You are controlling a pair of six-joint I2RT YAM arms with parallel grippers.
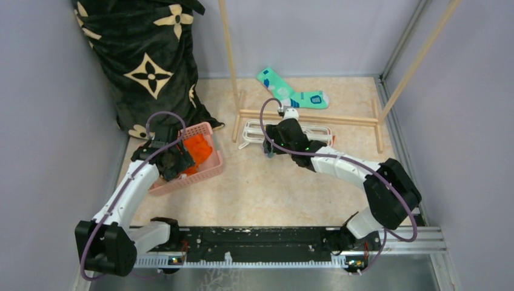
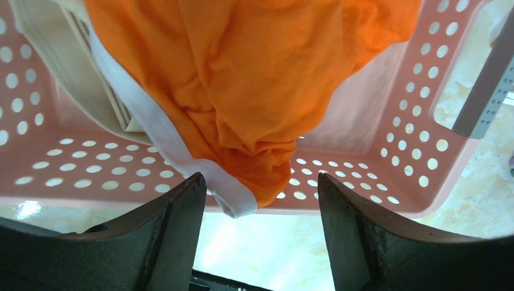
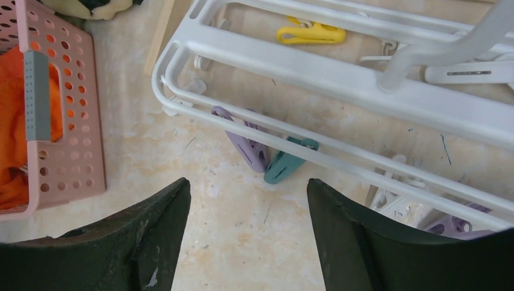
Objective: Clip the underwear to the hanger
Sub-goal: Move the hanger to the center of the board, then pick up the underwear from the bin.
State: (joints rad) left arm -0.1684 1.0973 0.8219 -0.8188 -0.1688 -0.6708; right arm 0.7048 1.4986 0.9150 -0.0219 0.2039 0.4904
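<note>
Loosely crumpled orange underwear [image 2: 242, 91] in perforated basket [image 2: 418, 151], white plastic hanger [image 3: 339, 79] (pastel pegs [image 3: 250, 148]), left gripper [image 2: 259, 182] and right gripper [image 3: 248, 185] wide

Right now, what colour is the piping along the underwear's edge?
White piping on orange underwear; the left wrist view shows it best.

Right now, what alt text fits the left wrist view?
Orange underwear with white trim lies bunched in a pink perforated basket beside a cream cloth; the open left end effector flanks its lowest fold without gripping.
</note>
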